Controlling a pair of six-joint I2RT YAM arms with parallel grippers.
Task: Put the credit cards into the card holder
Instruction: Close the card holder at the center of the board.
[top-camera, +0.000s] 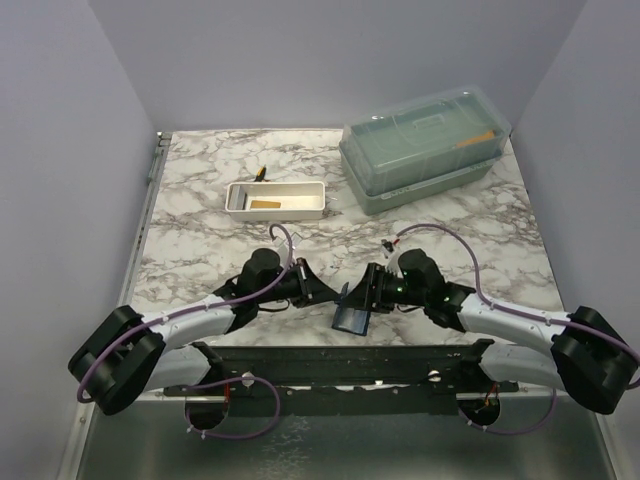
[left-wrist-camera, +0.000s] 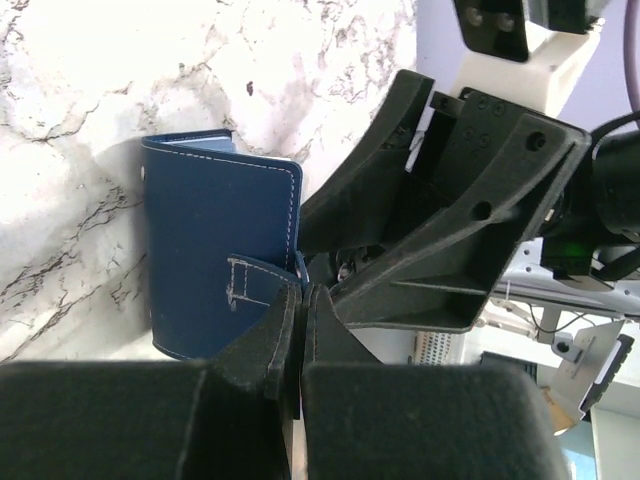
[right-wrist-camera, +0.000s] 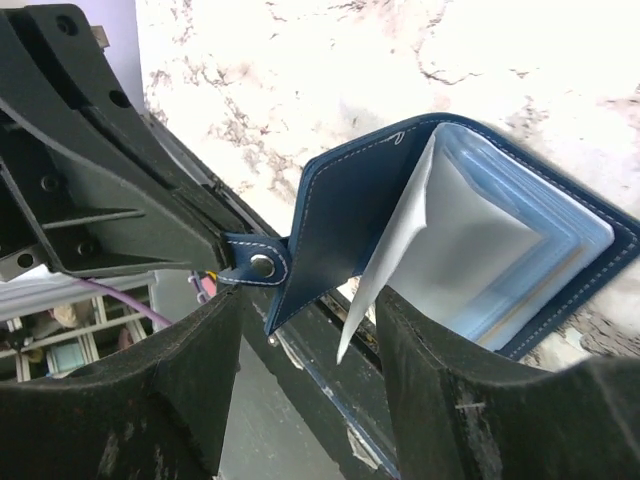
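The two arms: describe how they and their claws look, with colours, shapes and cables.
The left arm and right arm have pale grey-white links joined by bulky black joint housings. A purple cable loops along each. The left claw and right claw are matte black, with angular ribbed bodies bearing screw holes and flat, tapered fingers.

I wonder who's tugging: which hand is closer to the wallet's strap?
Left. The left hand pinches the strap; the right hand sits open around one flap of the wallet.
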